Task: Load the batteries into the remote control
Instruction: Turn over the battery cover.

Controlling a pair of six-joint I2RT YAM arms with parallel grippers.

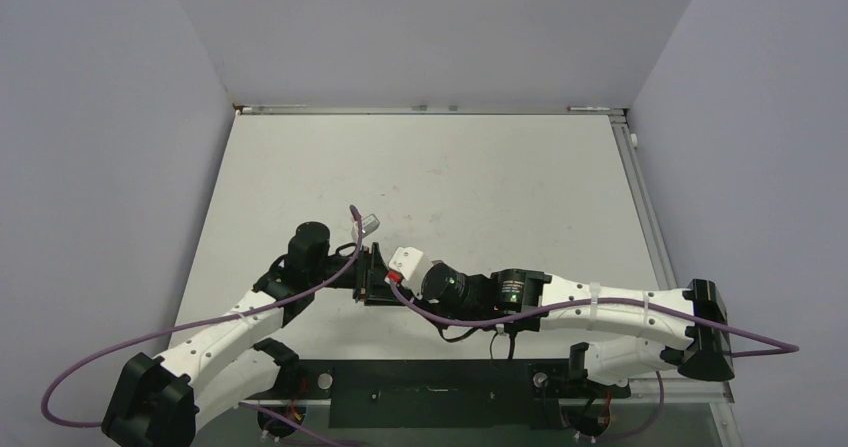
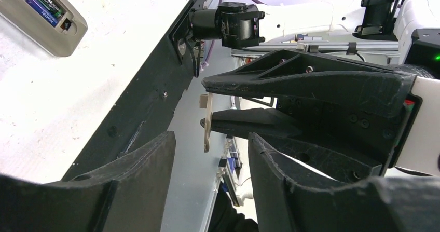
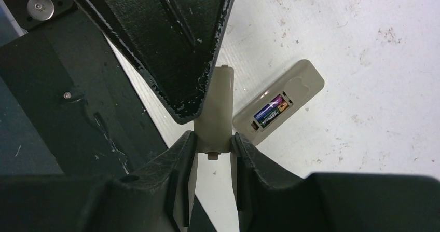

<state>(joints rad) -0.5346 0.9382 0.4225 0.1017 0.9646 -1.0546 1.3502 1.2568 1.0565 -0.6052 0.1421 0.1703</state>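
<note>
The remote control [image 3: 280,102] lies back-up on the white table, and both batteries [image 3: 271,110] sit in its open recess. It also shows at the top left of the left wrist view [image 2: 44,16], with the batteries [image 2: 44,3] in it, but is hidden under the grippers in the top view [image 1: 368,221]. My right gripper [image 3: 214,138] is shut on the flat grey cover piece [image 3: 215,107] and holds it above the table's near edge. My left gripper [image 2: 210,154] is open and empty, its fingertips close to the cover [image 2: 206,123]. The two grippers meet tip to tip [image 1: 385,277].
The black base plate [image 1: 430,392] runs along the near edge below both grippers. Purple cables [image 1: 300,292] loop over the arms. The white table [image 1: 450,187] stretches behind, with grey walls on three sides.
</note>
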